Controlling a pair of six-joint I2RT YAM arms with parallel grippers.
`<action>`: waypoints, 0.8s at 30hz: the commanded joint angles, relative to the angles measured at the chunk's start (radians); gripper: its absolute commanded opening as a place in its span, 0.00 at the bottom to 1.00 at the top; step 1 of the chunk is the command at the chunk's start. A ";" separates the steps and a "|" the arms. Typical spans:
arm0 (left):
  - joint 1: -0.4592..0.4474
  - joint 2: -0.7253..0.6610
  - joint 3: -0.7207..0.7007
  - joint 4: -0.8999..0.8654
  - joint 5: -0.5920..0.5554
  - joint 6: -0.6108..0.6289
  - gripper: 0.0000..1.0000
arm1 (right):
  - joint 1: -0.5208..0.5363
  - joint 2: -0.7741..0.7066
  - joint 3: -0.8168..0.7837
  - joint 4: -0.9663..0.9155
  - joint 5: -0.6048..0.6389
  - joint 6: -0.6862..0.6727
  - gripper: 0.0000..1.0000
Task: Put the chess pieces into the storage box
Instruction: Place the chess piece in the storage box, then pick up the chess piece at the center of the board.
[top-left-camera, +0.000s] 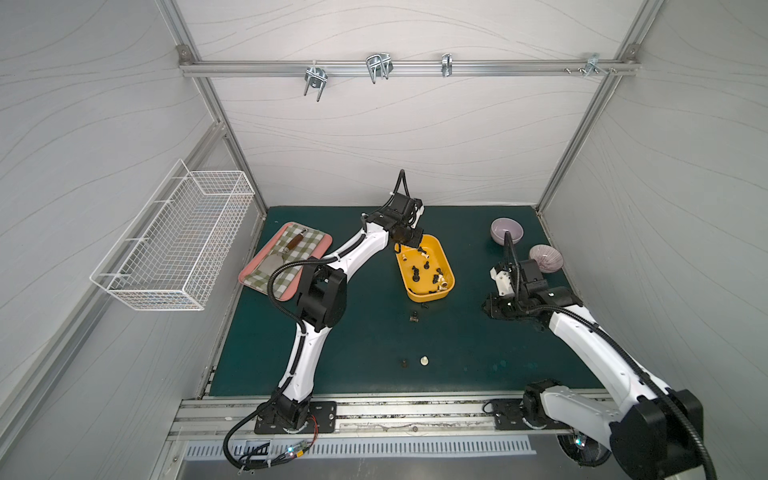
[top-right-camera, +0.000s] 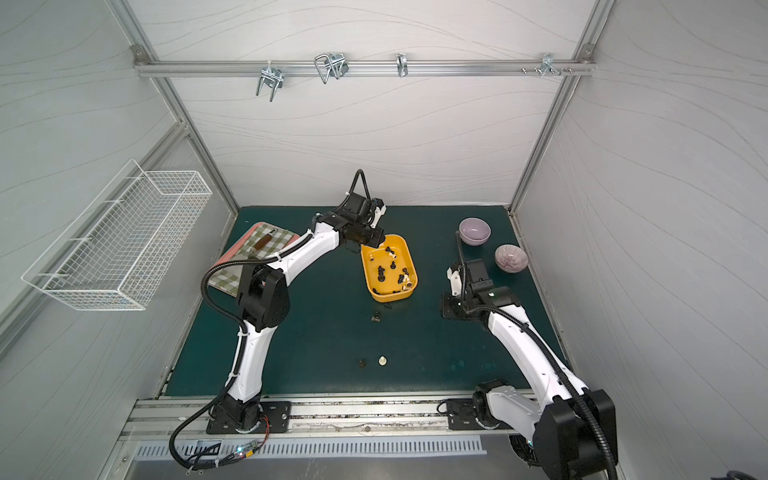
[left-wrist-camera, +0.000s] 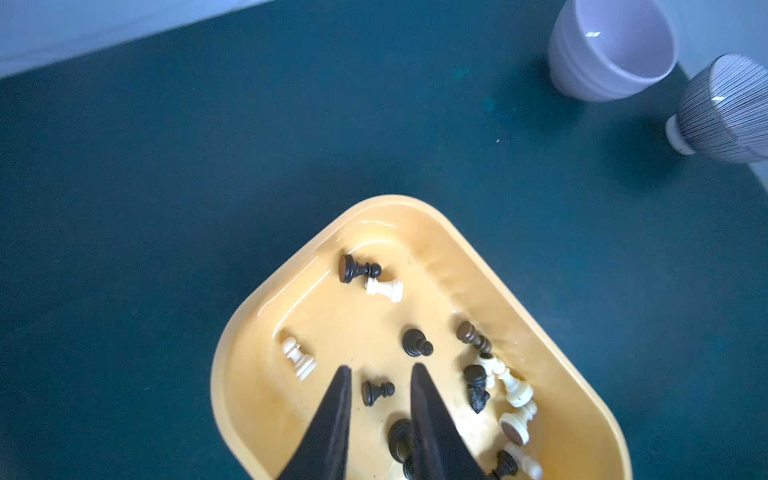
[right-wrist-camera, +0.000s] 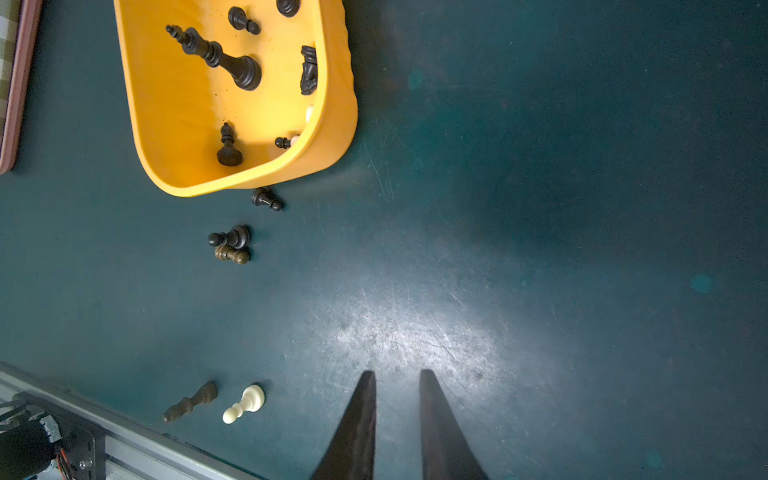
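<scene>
The left claw (left-wrist-camera: 381, 368) hangs over the far end of the box (left-wrist-camera: 220, 365). Its fingers are a little apart and pinch nothing. The right claw (right-wrist-camera: 397, 372) hangs over bare mat (right-wrist-camera: 540, 249), also a little apart and empty.

Most pieces (left-wrist-camera: 377, 392) lie on their sides in the box. Five are out on the mat. A black pawn (right-wrist-camera: 267, 198) lies just beside the box wall. Two dark pawns (right-wrist-camera: 230, 243) lie touching each other near it. A brown piece (right-wrist-camera: 191, 402) and a white pawn (right-wrist-camera: 244, 404) lie near the front, by the metal rail (right-wrist-camera: 145, 449).

The pieces are round and lie flat, so a pinch that is off to one side may make one roll away. Grabbing one of the touching pawns may knock the other. The front two could roll toward the rail. A claw this narrow may push a piece and not go around it. The box looks light, so a bump on its rim may slide or tip it.

The mat is dark green, flat and scratched. Pale grey walls with wavy lines stand all around. Hooks (top-left-camera: 378, 66) hang on the back wall, and a wire basket (top-left-camera: 174, 245) hangs on the left wall. A pink tray (top-left-camera: 257, 287) sits far left, and two bowls (top-left-camera: 506, 231) sit far right.
</scene>
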 joint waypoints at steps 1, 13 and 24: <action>0.009 -0.108 -0.061 0.050 -0.011 0.001 0.27 | 0.011 -0.008 0.029 -0.023 -0.001 -0.006 0.22; 0.025 -0.496 -0.539 0.128 -0.087 -0.052 0.29 | 0.226 0.079 0.077 -0.004 0.007 -0.022 0.22; 0.035 -0.810 -0.939 0.172 -0.186 -0.177 0.32 | 0.530 0.168 0.069 0.028 0.065 0.051 0.24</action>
